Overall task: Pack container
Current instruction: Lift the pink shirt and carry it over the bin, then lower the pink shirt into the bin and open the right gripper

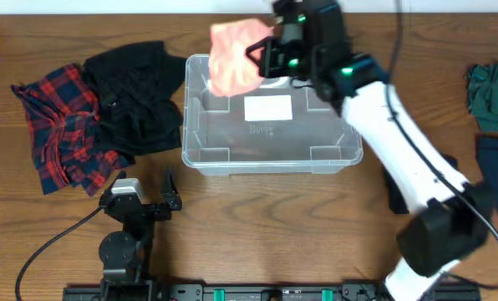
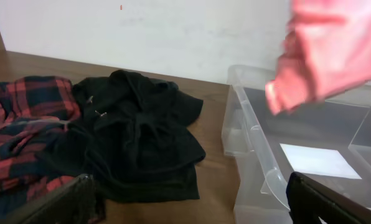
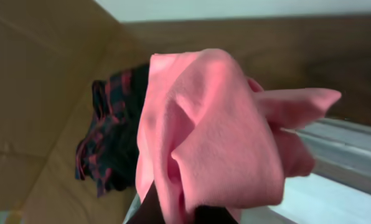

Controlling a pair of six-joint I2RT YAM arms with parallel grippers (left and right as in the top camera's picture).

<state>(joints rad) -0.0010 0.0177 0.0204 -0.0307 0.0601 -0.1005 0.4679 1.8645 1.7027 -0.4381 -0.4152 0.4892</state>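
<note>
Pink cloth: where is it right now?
In the overhead view the pink cloth hangs in the jaws of the right gripper, above the far-left corner of the container, with the black garment lying to its left.

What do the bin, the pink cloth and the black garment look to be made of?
The bin looks like clear, hard, glossy plastic: the wood of the table shows through its walls. The pink cloth seems to be soft, matte fabric, perhaps fleece or knit, as it hangs in thick rounded folds. The black garment is matte fabric lying crumpled, too dark to tell the weave.
</note>
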